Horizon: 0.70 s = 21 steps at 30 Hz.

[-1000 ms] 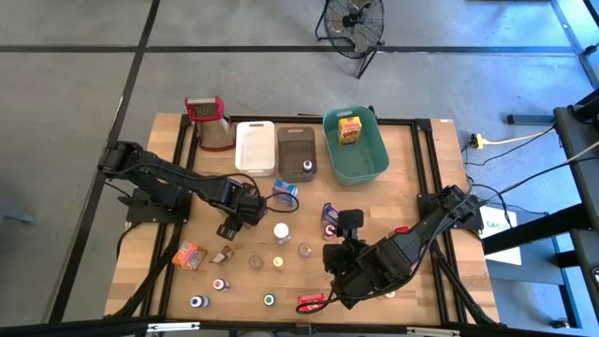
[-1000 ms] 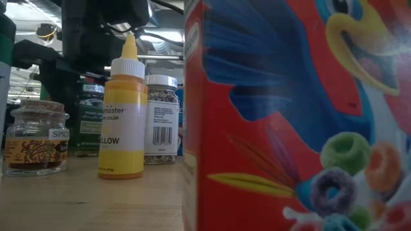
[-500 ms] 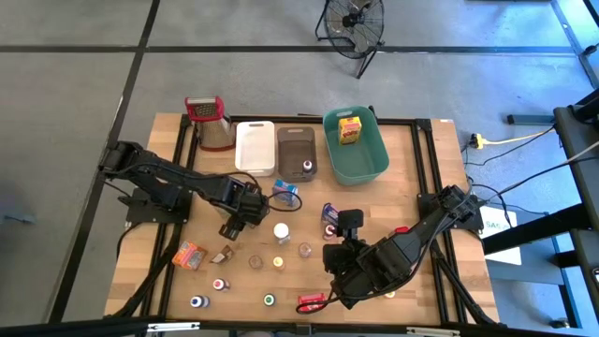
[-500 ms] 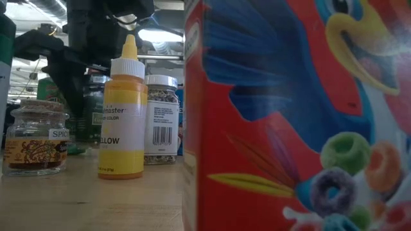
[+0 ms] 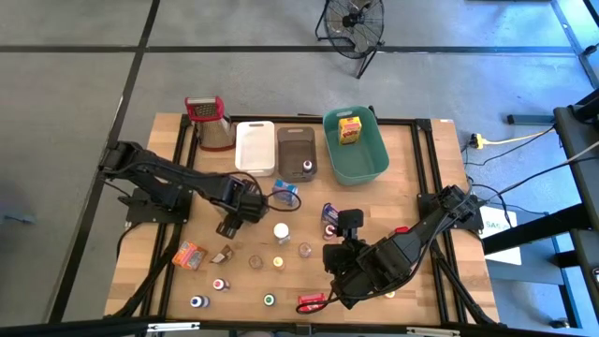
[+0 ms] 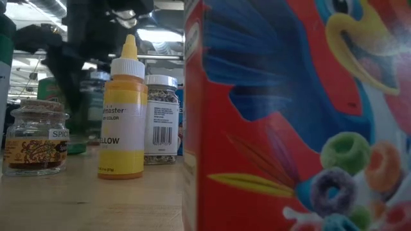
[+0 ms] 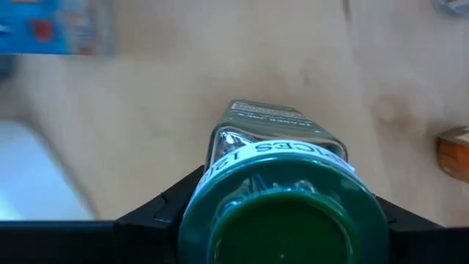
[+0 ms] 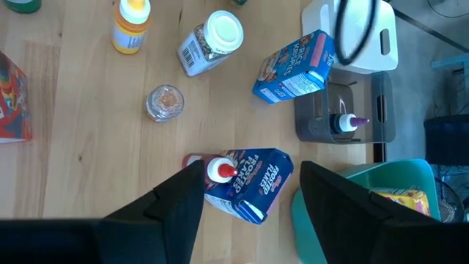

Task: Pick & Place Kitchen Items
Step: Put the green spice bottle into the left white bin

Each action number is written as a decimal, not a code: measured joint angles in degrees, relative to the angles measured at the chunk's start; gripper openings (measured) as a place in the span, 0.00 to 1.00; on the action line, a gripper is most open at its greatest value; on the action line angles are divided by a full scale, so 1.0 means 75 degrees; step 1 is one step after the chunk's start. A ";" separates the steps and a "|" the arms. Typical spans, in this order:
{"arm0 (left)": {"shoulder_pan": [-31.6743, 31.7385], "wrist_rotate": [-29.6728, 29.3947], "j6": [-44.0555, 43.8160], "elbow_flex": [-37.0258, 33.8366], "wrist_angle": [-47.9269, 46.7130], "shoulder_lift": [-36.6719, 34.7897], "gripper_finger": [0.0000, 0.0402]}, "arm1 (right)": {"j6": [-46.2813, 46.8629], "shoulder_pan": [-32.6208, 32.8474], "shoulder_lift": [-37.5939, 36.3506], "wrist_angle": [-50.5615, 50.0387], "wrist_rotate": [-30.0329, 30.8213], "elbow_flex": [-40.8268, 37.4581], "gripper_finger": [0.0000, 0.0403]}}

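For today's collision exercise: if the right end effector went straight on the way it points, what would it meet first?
Probably the blue Frosted Flakes box with the red-capped bottle beside it; both lie directly ahead of the open right end effector, though depth is unclear.

Table (image 5: 421, 168) surfaced in pale matt wood; grater (image 5: 213, 131) formed in shiny steel (red handle); spice jar (image 6: 35, 138) made in clear glass, cork-topped.

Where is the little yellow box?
In the high view, the yellow box lies inside the teal bin, at the table's far edge, right of the brown bin.
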 joint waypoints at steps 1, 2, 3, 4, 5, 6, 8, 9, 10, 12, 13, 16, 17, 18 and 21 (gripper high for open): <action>0.0000 -0.0100 -0.0030 0.0123 -0.0098 -0.0002 0.50 | 0.0000 -0.0001 0.0000 0.0000 0.0003 0.0000 0.56; 0.0002 -0.0160 -0.0029 0.0243 -0.0226 -0.0006 0.50 | -0.0001 0.0000 0.0000 0.0000 0.0029 0.0000 0.56; 0.0003 -0.0193 -0.0028 0.0373 -0.0376 -0.0022 0.50 | -0.0003 0.0000 0.0000 0.0000 0.0035 0.0000 0.56; 0.0003 -0.0241 -0.0015 0.0520 -0.0521 -0.0034 0.50 | -0.0003 -0.0003 0.0000 0.0000 0.0035 0.0000 0.56; 0.0002 -0.0314 0.0015 0.0680 -0.0618 -0.0041 0.50 | -0.0003 -0.0003 0.0000 0.0000 0.0035 0.0000 0.56; 0.0000 -0.0375 0.0019 0.0840 -0.0693 -0.0043 0.50 | -0.0003 -0.0003 0.0000 0.0000 0.0035 0.0000 0.56; 0.0000 -0.0477 0.0019 0.1156 -0.1010 -0.0044 0.50 | -0.0003 -0.0003 0.0000 0.0000 0.0035 0.0000 0.56; 0.0000 -0.0535 0.0016 0.1313 -0.1157 -0.0044 0.50 | -0.0003 -0.0003 0.0000 0.0000 0.0035 0.0000 0.56; 0.0001 -0.0563 0.0026 0.1465 -0.1231 -0.0044 0.50 | -0.0003 -0.0003 0.0000 0.0000 0.0035 0.0000 0.56; 0.0000 -0.0687 0.0155 0.1762 -0.1385 -0.0044 0.50 | -0.0006 -0.0003 0.0000 0.0000 0.0035 0.0000 0.56; 0.0003 -0.0806 0.0234 0.1914 -0.1538 -0.0044 0.50 | -0.0008 -0.0003 0.0000 0.0000 0.0035 0.0000 0.56; 0.0110 -0.1200 0.0363 0.2408 -0.2029 -0.0043 0.50 | -0.0061 -0.0003 0.0000 0.0002 0.0035 0.0000 0.56; 0.0187 -0.1245 0.0408 0.2557 -0.2146 -0.0044 0.50 | -0.0061 -0.0003 0.0000 0.0000 0.0035 0.0000 0.56; 0.0279 -0.1260 0.0440 0.2708 -0.2265 -0.0044 0.50 | -0.0064 -0.0003 0.0000 0.0000 0.0035 0.0000 0.56; 0.0627 -0.1257 0.0592 0.3132 -0.2529 -0.0044 0.50 | -0.0064 -0.0003 0.0000 0.0000 0.0035 0.0000 0.56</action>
